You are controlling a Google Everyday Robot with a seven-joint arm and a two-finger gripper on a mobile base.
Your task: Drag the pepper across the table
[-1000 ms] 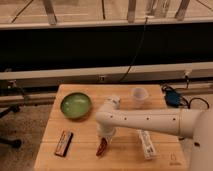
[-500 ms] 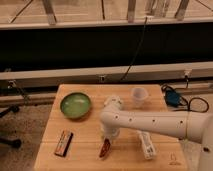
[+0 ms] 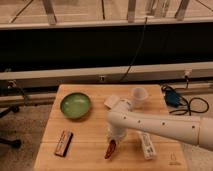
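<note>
- You see the gripper (image 3: 113, 139) at the end of the white arm (image 3: 160, 125), which enters from 3 o'clock and bends down to the table (image 3: 90, 150) near its front middle.
- The pepper (image 3: 110, 149) lies directly under the gripper, at its 6 o'clock side, near the front edge of the table.
- Its long axis runs about from 1 o'clock to 7 o'clock, with the pointed end toward 7 o'clock, that is toward you and a little left.
- The upper end of the pepper meets the gripper tip; I judge they touch there.
- The jaws are clenched on the pepper.
- For the drag, the important relation is this: the gripper is on the 12 o'clock end of the pepper, so a pull toward 12 o'clock will probably lead it by the stem end, and a push toward 6 o'clock has little table left.
- The bar (image 3: 63, 142) is at 9 o'clock from the pepper, well apart; the tube (image 3: 147, 145) is at 3 o'clock, near.
- The bowl (image 3: 76, 105) is at 11 o'clock and the cup (image 3: 139, 95) at 1 o'clock, both farther back, so a straight path toward 12 o'clock passes between them.
</note>
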